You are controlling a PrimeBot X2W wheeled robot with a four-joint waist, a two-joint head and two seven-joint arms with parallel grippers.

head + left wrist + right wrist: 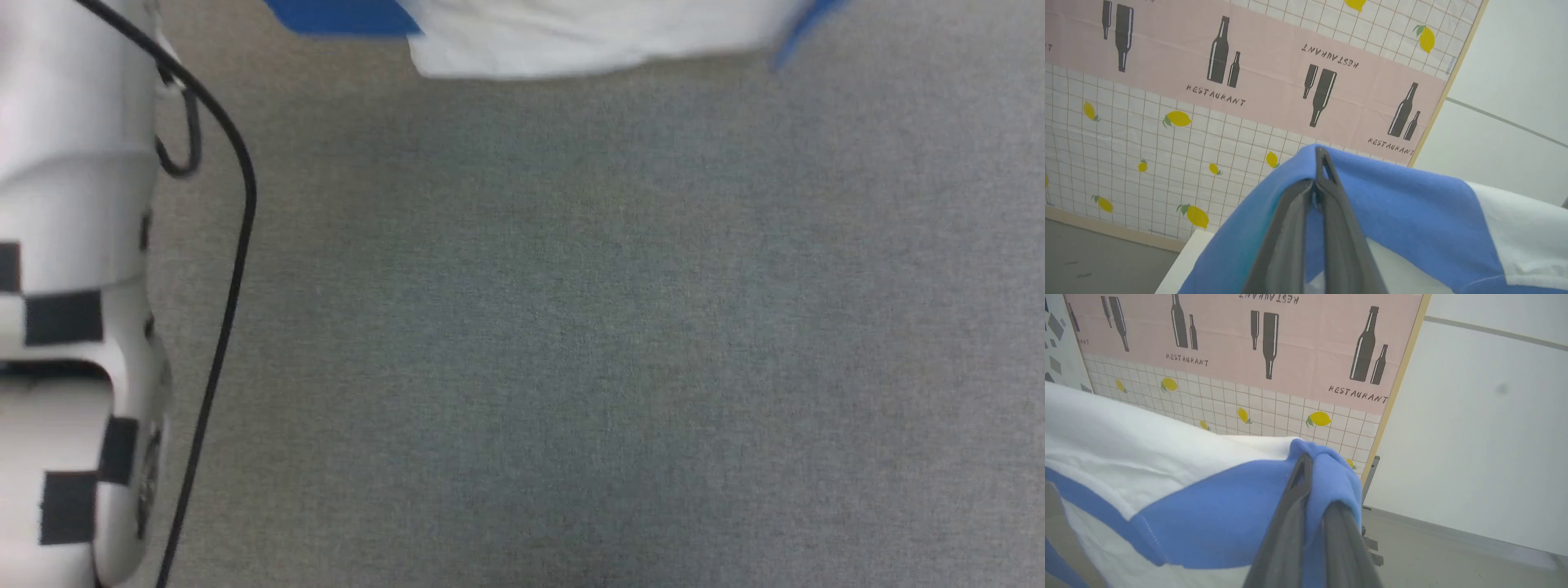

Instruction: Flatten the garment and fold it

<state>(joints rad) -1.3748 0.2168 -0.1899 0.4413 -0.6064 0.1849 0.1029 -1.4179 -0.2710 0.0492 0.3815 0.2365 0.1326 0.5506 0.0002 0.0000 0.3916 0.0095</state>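
1. Forearm (65,245): pale w/ black square marks, far left of head view. Black cable (237,245) runs down beside it.
2. Grey surface (612,327): takes up centre and right of head view.
3. Garment (571,37): at top edge of head view, white body w/ blue at both ends.
4. Left gripper (1314,179): fingers pressed together, pinching a blue fold of garment (1412,212). Cloth drapes off to the right, going white at far edge. Behind: printed sheet (1274,61) w/ bottles and lemons, pale wall (1515,81) at right.
5. Right gripper (1310,486): clamped tight on bunched blue cloth. Garment (1208,514) spreads left, white over blue.
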